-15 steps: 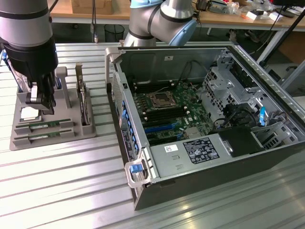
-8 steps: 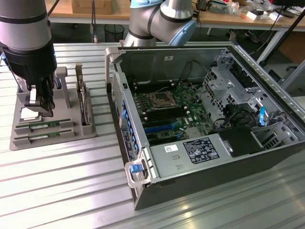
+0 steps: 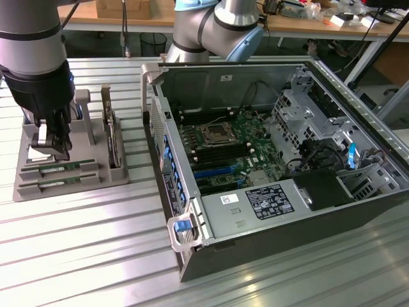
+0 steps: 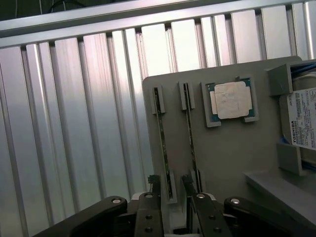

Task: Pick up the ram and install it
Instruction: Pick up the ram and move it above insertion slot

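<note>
Two ram sticks, thin green boards, lie in slots of a grey holder (image 3: pixel 25 192) on the exterior view's left: one ram stick (image 3: pixel 61 167) and a second (image 3: pixel 59 181) beside it. My gripper (image 3: pixel 56 152) hangs just above them, open. In the wrist view both sticks show edge-on. One ram stick (image 4: pixel 164 148) runs between my open fingertips (image 4: pixel 154 183), and the other (image 4: pixel 190 138) lies just outside them. My gripper (image 4: pixel 170 186) holds nothing. The motherboard's dark ram slots (image 3: pixel 214 148) lie inside the open computer case (image 3: pixel 255 211).
The holder (image 4: pixel 232 158) also carries a square silver processor (image 4: pixel 231 100) and a hard drive (image 4: pixel 302 118), which stands upright (image 3: pixel 110 137) next to the arm. The ribbed metal table (image 3: pixel 96 256) spreads around. Blue slots (image 3: pixel 216 171) and a drive cage (image 3: pixel 307 115) sit in the case.
</note>
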`<state>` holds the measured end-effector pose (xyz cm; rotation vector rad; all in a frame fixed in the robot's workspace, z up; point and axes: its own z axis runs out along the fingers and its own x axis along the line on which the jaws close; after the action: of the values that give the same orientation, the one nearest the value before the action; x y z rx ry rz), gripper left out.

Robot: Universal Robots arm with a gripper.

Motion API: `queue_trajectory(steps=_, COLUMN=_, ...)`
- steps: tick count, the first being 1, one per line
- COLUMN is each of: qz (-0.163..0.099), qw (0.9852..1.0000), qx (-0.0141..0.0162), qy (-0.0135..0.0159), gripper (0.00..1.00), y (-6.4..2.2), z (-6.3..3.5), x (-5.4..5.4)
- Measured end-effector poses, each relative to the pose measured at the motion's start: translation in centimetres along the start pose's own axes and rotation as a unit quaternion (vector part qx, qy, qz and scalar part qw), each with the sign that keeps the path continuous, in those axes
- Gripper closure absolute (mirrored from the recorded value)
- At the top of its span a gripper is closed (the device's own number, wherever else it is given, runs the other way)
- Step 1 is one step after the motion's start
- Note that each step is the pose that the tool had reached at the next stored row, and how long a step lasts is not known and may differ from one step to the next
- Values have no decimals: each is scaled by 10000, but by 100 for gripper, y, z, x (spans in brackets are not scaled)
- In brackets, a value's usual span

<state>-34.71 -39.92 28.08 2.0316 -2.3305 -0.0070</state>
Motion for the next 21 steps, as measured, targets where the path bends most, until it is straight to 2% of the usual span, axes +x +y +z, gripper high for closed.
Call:
queue_trajectory(steps=4, qz=0, qw=10000, qx=0, qy=5, gripper=70, y=13, z=27, x=1)
queue_trajectory(steps=10, qz=0, qw=10000, qx=2, qy=18, gripper=70, y=43, z=116, x=2)
queue_trajectory(steps=21, qz=1, qw=10000, qx=3, qy=24, gripper=70, y=98, z=252, x=6)
